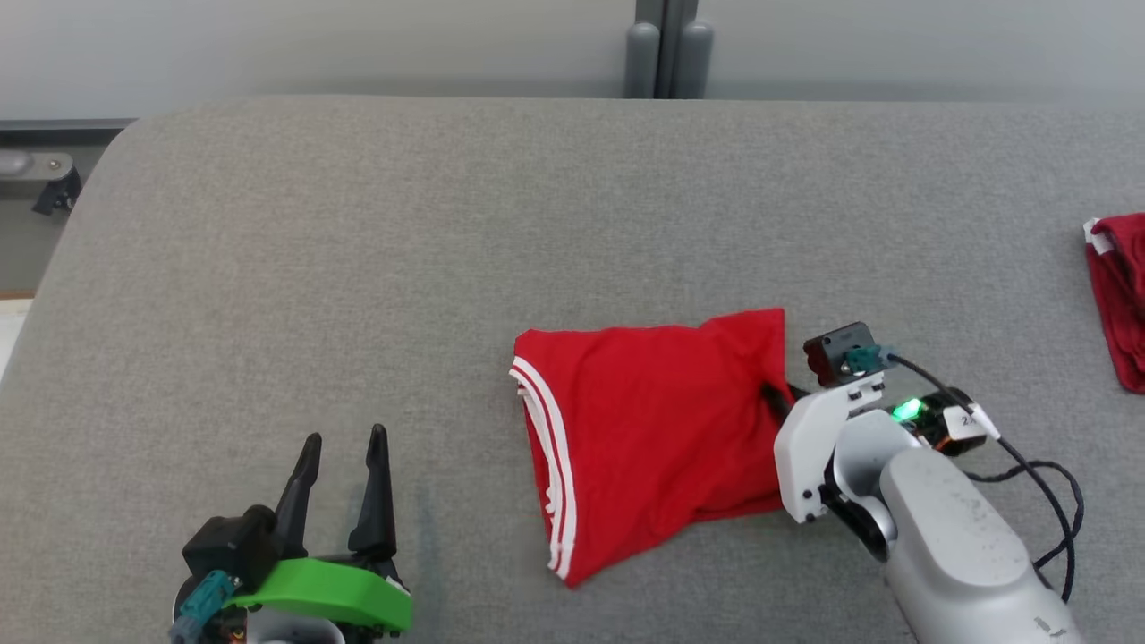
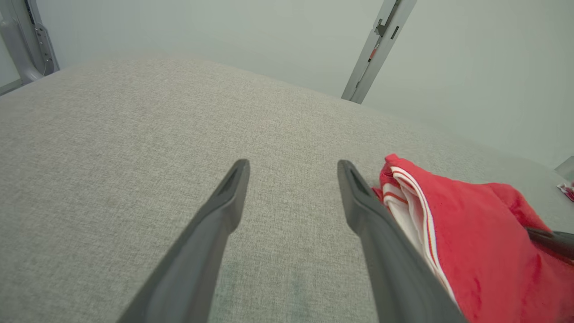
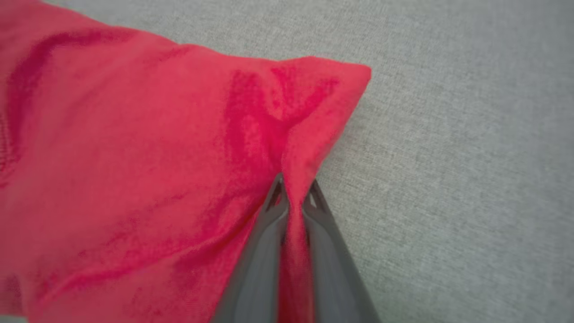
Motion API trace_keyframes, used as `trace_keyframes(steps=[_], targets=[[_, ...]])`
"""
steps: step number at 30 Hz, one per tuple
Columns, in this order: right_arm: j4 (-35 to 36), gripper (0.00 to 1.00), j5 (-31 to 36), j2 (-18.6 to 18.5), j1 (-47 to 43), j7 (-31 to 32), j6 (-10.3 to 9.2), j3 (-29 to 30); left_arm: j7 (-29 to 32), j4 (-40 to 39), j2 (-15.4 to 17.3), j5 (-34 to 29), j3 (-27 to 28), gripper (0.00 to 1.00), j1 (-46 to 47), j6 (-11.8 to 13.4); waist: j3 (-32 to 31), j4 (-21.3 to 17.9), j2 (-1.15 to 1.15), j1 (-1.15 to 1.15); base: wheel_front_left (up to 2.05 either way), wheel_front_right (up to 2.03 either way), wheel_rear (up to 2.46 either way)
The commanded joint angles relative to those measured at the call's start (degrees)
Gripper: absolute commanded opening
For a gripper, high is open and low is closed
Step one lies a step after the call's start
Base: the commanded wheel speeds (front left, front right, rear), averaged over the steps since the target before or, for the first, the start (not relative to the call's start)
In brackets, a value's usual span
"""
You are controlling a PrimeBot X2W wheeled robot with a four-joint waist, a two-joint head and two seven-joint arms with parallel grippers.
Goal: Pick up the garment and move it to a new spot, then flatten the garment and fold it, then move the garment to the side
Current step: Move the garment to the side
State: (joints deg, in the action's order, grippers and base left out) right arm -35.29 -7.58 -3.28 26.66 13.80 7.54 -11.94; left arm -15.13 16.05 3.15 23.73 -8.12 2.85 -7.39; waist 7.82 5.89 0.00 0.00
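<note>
Red garment (image 1: 653,429), white stripes along its left hem, spread in a rumpled wedge on the grey cloth-covered counter (image 1: 358,250), a little right of the middle of the head view. Lies mostly flat, gathered into a ridge at its right edge. At that edge, right gripper (image 1: 771,394), fingers drawn almost together and pinching a fold of the fabric. Shows up close in the right wrist view (image 3: 293,197), a thin strip of the garment (image 3: 134,179) squeezed between the two dark fingers (image 3: 262,251), just below a pointed corner of the cloth. At the lower left of the head view, left gripper (image 1: 344,438), well apart from the garment, fingers spread wide, holding nothing, pointing out over bare counter. In the left wrist view, same spread gripper (image 2: 292,166) above the grey surface, striped hem of the garment (image 2: 484,242) just beside its right finger (image 2: 385,242); touching or apart, cannot tell. At the far right edge of the head view, second piece of red cloth (image 1: 1118,295), well apart from the garment. Black cable (image 1: 1047,483) looping off the right wrist. Behind the counter, pale wall and grey post (image 1: 666,49).
</note>
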Motion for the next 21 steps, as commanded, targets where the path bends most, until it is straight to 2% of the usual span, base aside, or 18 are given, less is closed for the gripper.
trace_keyframes(steps=[1, 11, 21], targets=[[0.3, 0.0, 0.1, -1.1, 1.6, -0.7, -0.12, 0.6, 0.0, -0.4, 0.0, -0.5, 0.1, 1.0, 1.0, -0.2, 1.2, -2.1, 0.0, 0.0, 0.0, 0.0, 0.0], [2.8, 0.0, 1.8, -6.3, 6.7, -1.2, -0.11, 6.4, 0.0, -1.4, 0.2, -1.3, -1.9, 1.0, 4.0, -0.2, 5.3, -13.1, 0.0, 0.0, 0.0, 0.0, 0.0], [6.6, 0.0, 2.4, -10.3, 8.7, -0.4, -0.11, 11.7, 0.0, -1.0, 2.7, -1.7, -5.6, 1.0, 7.9, -0.2, 9.8, -24.2, 0.0, 0.0, 0.0, 0.0, 0.0]])
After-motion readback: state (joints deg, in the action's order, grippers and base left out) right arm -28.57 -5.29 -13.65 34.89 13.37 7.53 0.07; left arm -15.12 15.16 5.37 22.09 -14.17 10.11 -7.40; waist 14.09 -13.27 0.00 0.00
